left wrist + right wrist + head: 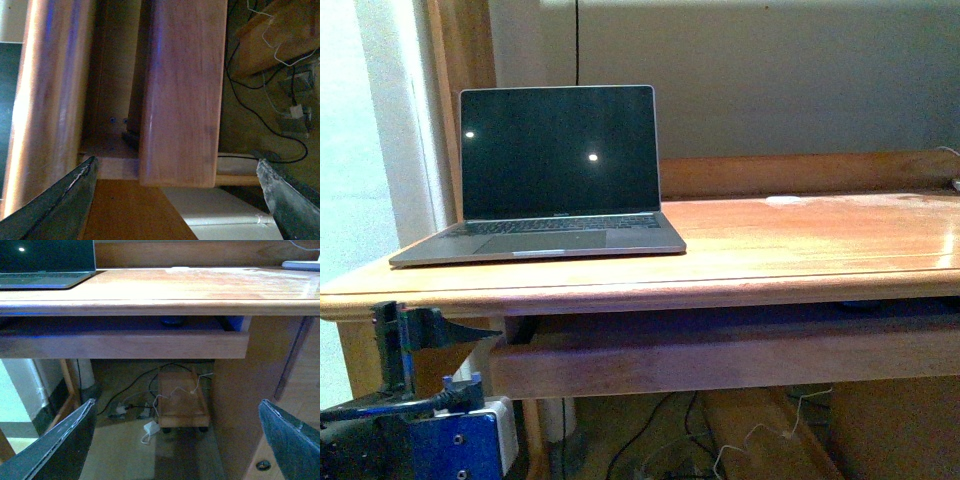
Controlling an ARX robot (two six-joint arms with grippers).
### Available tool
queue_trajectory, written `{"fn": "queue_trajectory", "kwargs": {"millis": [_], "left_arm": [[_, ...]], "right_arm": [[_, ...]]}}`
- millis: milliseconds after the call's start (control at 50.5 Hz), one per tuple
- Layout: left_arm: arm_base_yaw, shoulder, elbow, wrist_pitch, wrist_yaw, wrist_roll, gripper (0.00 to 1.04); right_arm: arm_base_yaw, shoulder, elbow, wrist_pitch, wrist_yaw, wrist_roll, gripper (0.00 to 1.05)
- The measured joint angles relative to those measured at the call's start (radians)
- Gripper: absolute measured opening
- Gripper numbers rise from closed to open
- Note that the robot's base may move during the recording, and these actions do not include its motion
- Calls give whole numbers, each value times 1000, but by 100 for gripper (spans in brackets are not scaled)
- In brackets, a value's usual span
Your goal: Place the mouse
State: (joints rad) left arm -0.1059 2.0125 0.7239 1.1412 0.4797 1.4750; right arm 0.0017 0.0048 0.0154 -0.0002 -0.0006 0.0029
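Both jaws wide, nothing held. Left gripper [176, 161] sits low at the desk's left end, below the top. Right gripper [176, 402] faces the pull-out tray [125, 342] from below desk height. Mouse [172, 320] is inside the tray under the desktop [200, 287], with only its dark top showing above the tray front, well apart from both grippers. Laptop [555, 175] is open, screen dark, on the desktop's left part. Task looks unstarted: mouse not grasped, not on top. Left to do: pull the tray out, grip, lift out, set down, probably on the bare wood right of the laptop.
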Motion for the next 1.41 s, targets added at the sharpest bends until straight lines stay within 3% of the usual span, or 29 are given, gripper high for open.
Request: {"fn": "queue_trajectory", "kwargs": {"millis": [416, 535, 653, 812, 891, 1188, 1406], "left_arm": [[-37, 257, 241, 79, 55, 26, 97], [-55, 274, 262, 37, 17, 9, 97], [-76, 179, 236, -196, -33, -60, 97], [-82, -14, 193, -642, 16, -202, 98], [-81, -95, 149, -768, 46, -245, 98], [-117, -430, -80, -959, 125, -571, 98], [-172, -644, -174, -998, 26, -934, 97]], "right_arm": [[0, 0, 0, 0, 0, 0, 97], [0, 0, 0, 0, 0, 0, 97], [0, 0, 0, 0, 0, 0, 97], [0, 0, 0, 0, 0, 0, 97], [0, 0, 0, 0, 1, 0, 97], [0, 0, 0, 0, 0, 0, 97], [0, 0, 0, 0, 0, 0, 97]]}}
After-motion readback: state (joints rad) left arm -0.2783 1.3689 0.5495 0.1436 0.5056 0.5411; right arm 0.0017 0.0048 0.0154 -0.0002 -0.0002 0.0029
